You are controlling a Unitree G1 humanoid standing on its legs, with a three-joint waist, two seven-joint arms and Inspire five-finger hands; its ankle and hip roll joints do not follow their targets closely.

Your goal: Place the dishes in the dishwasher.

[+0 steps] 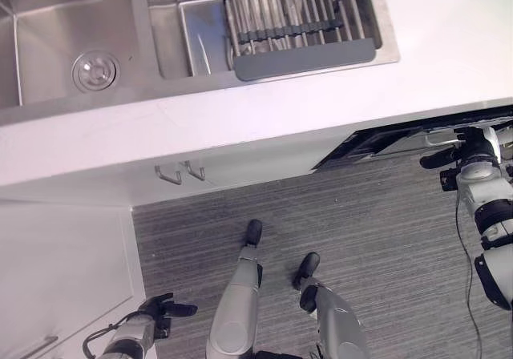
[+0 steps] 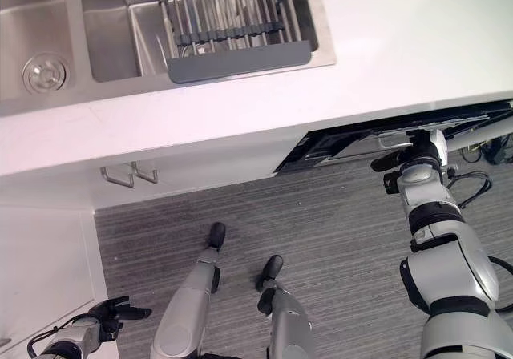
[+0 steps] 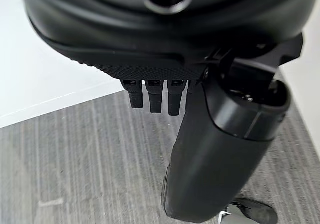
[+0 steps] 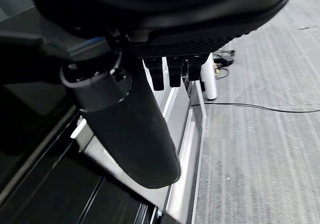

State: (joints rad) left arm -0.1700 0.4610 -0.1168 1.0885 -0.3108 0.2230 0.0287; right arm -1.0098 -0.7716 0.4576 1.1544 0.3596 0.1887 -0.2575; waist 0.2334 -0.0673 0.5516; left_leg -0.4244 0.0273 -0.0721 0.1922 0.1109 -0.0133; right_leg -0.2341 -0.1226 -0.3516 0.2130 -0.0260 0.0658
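The right hand (image 2: 417, 152), at the right of the frame, reaches to the dishwasher (image 2: 377, 139) under the white table (image 2: 385, 46); its fingers (image 4: 170, 71) are held open at the partly open dishwasher door (image 4: 187, 134), thumb extended beside them. The left hand (image 1: 164, 307) hangs at the lower left beside a white cabinet (image 1: 56, 271), fingers relaxed and holding nothing. The floor (image 1: 361, 239) is grey striped carpet. At the top, a steel double sink (image 1: 72, 38) is set into the table, with a roll-up drying rack (image 1: 292, 10) laid across its right basin. Two cabinet door handles are below the table edge.
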